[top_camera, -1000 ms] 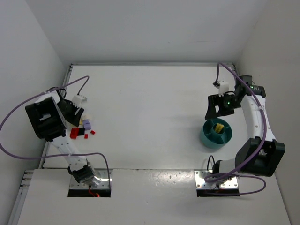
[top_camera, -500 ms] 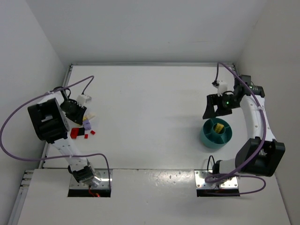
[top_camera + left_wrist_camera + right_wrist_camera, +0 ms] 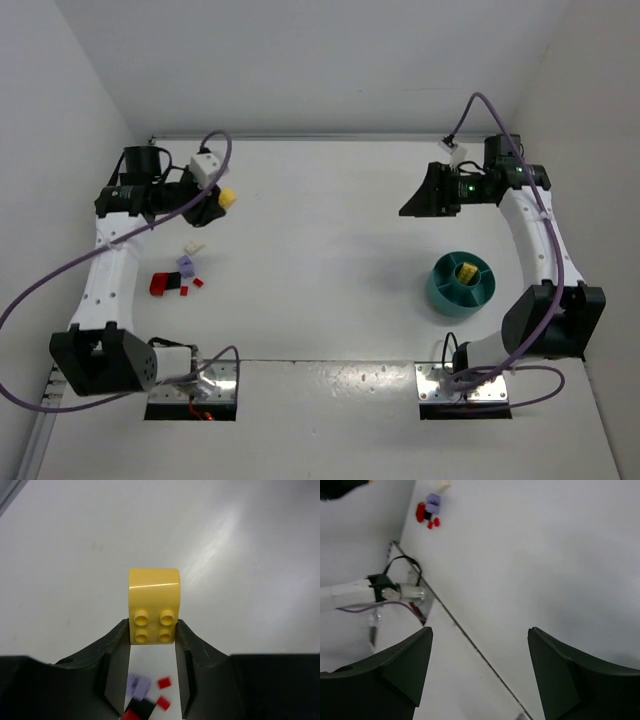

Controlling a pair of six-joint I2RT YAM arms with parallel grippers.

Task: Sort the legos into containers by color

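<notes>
Left pincer (image 3: 152, 630) pinches a yellow lego (image 3: 153, 602) above the table (image 3: 245, 555).

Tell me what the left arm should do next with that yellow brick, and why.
Probably swing it right, toward the bowl. The left gripper is shut on the yellow brick and raised, and the bowl, far to the right, already holds a yellow piece. The right gripper is open and empty, so a handover midway may be needed.

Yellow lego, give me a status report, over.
Left gripper shut on yellow lego, held clear of the table. Right gripper open, empty. Teal bowl across by right arm; nothing between.
</notes>
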